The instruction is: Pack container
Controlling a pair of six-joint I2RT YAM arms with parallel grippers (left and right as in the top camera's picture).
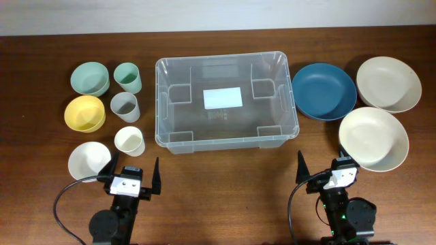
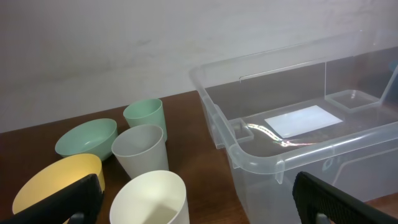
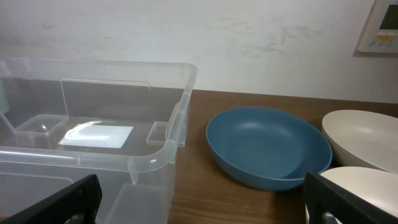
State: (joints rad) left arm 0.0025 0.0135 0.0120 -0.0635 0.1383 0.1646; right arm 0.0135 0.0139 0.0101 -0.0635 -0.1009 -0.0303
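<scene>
The large clear container (image 1: 161, 102) stands empty at the table's middle, a white label on its base. It also shows in the left wrist view (image 2: 249, 149) and the right wrist view (image 3: 168, 146). My left gripper (image 1: 135, 174) is open and empty at the front edge, just in front of a white cup (image 1: 129, 141); in its wrist view the jaws (image 2: 199, 208) frame that cup (image 2: 152, 199) and the container's corner. My right gripper (image 1: 321, 174) is open and empty at the front right; its jaws (image 3: 202, 208) face the gap between the container and a blue bowl (image 3: 267, 146).
Left of the container: a green bowl (image 1: 89, 78), green cup (image 1: 127, 77), yellow bowl (image 1: 85, 113), grey cup (image 1: 125, 106) and white bowl (image 1: 89, 161). Right of it: the blue bowl (image 1: 324, 91) and two cream bowls (image 1: 388, 84) (image 1: 373, 138).
</scene>
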